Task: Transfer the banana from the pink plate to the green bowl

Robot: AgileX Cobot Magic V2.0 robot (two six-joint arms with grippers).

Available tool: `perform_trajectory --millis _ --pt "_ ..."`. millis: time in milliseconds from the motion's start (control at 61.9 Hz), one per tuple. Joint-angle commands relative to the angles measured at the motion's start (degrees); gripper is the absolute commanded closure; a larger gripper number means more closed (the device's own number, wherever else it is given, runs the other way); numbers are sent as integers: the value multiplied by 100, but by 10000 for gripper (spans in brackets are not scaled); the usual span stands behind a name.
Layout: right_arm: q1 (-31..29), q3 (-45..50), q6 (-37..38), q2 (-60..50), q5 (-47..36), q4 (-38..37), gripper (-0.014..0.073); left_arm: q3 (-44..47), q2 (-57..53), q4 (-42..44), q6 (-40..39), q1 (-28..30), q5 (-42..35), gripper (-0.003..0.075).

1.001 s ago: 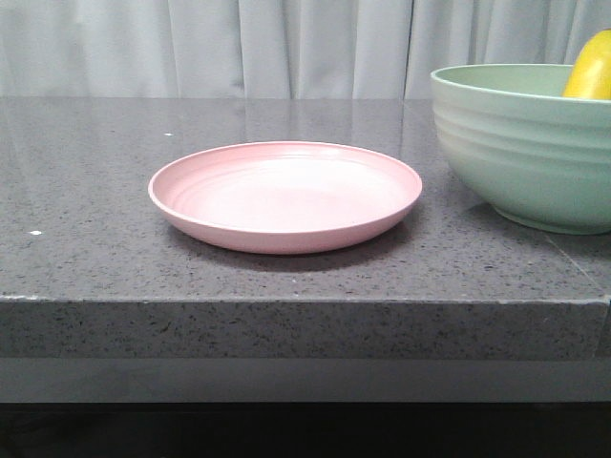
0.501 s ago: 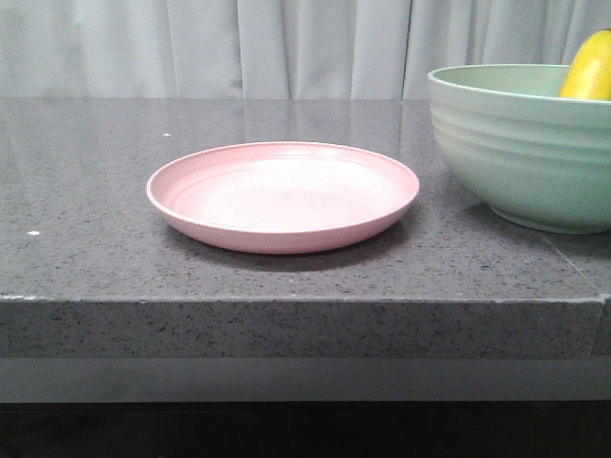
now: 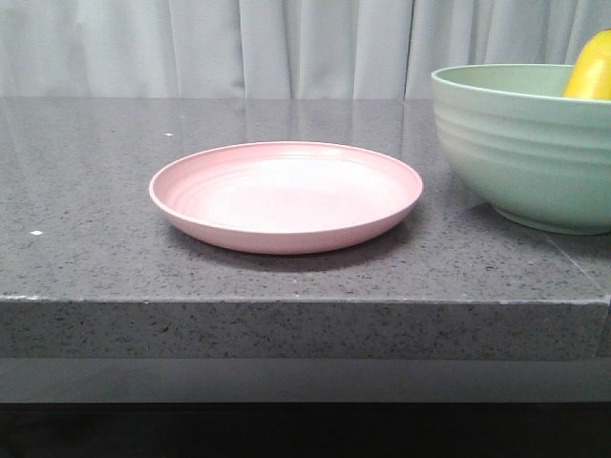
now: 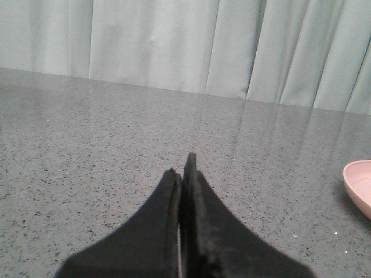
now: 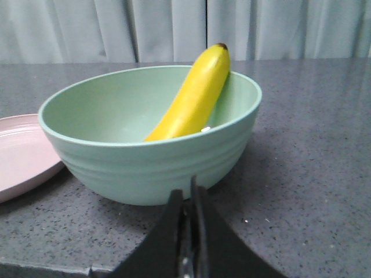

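Right wrist view: banana (image 5: 193, 95) leans inside green bowl (image 5: 152, 157), stem tip up against far rim, pink plate (image 3: 285, 195) bare just left of bowl on grey countertop (image 3: 95, 191), right gripper (image 5: 189, 200) and left gripper (image 4: 182, 176) both pinched closed, holding nothing.

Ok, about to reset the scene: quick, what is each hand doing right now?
Left hand: closed, holding nothing.
Right hand: closed, holding nothing; the banana lies in the green bowl.

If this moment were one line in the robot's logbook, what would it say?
banana: leaning inside green bowl | pink plate: bare | left fingers: shut, holding nothing | right fingers: shut, holding nothing
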Motion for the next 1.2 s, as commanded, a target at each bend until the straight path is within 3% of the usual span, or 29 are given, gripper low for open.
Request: perform_trajectory --millis 0,145,1179 --pt "-38 141 380 -154 -948 -449 664 25 -107 -2 -57 -37 -483 741" --pt "-45 572 410 -154 -1660 -663 664 25 -107 -2 -57 -37 -483 741" --pt "-266 548 1440 -154 -1434 -1614 664 25 -107 -2 -57 -37 -483 741"
